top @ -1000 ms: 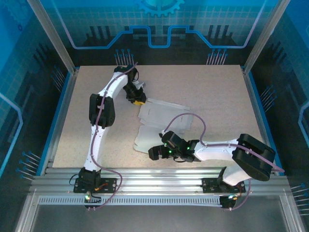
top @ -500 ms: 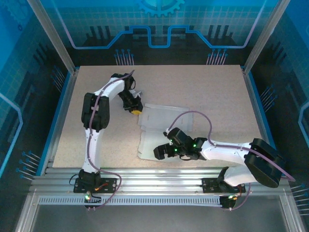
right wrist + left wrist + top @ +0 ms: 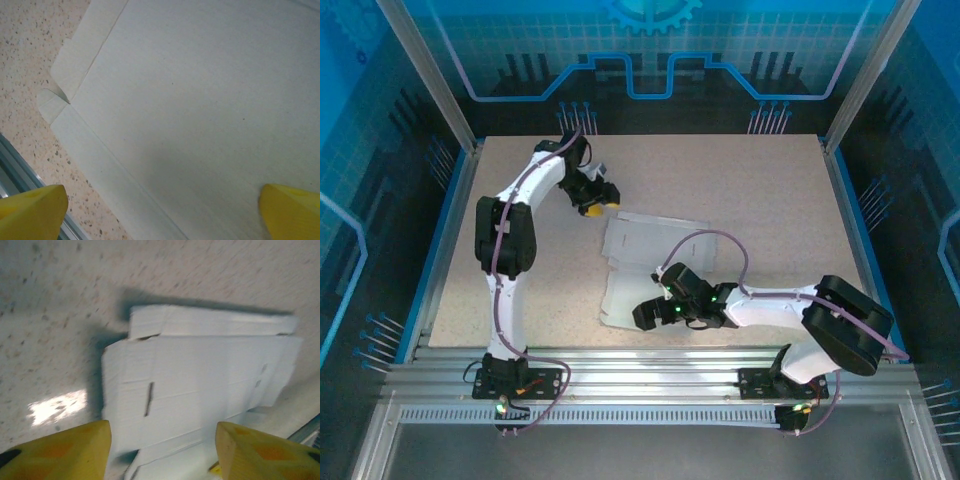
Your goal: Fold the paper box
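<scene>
Currently | paper box flat, white side up | left tool gaping

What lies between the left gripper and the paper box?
Bare table separates the left gripper from the paper box; the top external view shows it.

Soft shadow beside the paper box; left wrist view blurred

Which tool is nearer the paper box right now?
Right. The right tool sits directly over the near part of the paper box, jaws open. The left tool is beyond the box's far left corner, apart from it.
</scene>
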You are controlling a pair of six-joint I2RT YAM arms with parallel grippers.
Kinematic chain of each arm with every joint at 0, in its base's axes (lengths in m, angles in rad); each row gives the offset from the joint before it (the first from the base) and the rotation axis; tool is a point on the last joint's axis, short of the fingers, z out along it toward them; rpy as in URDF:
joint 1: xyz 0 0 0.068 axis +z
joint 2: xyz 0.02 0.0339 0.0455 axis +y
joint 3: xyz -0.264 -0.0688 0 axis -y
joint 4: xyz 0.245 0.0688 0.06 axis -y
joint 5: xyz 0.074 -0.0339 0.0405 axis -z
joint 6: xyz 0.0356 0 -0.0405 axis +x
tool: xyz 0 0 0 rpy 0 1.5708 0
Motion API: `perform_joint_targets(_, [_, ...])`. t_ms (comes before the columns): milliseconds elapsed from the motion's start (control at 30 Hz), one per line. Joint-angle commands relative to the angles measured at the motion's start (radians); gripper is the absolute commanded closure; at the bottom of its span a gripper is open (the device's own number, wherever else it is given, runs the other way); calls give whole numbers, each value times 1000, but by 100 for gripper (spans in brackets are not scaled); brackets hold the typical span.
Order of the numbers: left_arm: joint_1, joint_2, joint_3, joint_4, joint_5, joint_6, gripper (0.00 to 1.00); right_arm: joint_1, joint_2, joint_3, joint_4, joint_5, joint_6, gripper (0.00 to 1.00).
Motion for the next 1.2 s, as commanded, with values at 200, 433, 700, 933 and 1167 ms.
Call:
perform_joint_targets(200, [-65,139,176,60,41,-94,9,-8,48,-14,16,-34,21,0])
perform_joint_targets(433, [-83,196,211,85,-35,-91,1,-8,59,-15,16,-35,24,0])
perform_joint_targets(700, [-95,226,231,69,-104,-74,1,-7,69,-14,14,-36,27,0])
perform_joint_targets(933, [-105,225,231,64,-206,-57,1,-6,77,-11,12,-35,29,0])
perform_joint_targets(1167, [-108,240,230,89,-137,-73,1,-4,79,-11,10,-35,27,0])
